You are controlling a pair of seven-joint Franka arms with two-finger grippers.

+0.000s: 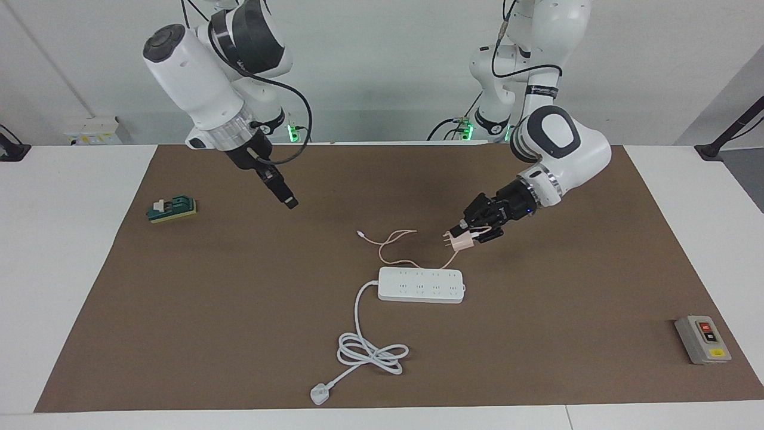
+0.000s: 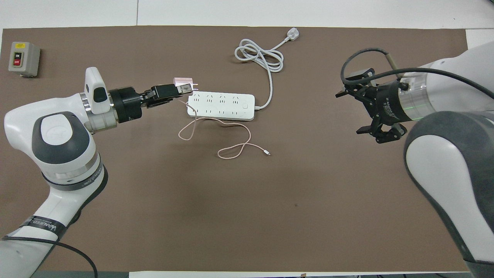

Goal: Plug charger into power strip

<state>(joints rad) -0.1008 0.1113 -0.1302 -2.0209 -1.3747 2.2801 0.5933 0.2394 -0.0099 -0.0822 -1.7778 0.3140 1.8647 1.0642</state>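
The pale pink charger (image 1: 461,241) (image 2: 179,81) hangs well above the mat, prongs pointing toward the right arm's end. My left gripper (image 1: 471,234) (image 2: 181,89) is shut on it, over the mat just off the power strip's end on the left arm's side. Its thin pink cable (image 1: 394,248) (image 2: 231,148) trails in loops on the mat beside the strip, nearer the robots. The white power strip (image 1: 421,285) (image 2: 220,106) lies flat mid-table, sockets up. My right gripper (image 1: 290,205) (image 2: 349,113) is open and holds nothing, raised over bare mat toward the right arm's end.
The strip's thick white cord (image 1: 370,352) (image 2: 258,56) coils farther from the robots and ends in a white plug (image 1: 319,395) (image 2: 292,35). A grey switch box (image 1: 702,339) (image 2: 24,58) sits at the left arm's end, a green-and-yellow block (image 1: 172,209) at the right arm's end.
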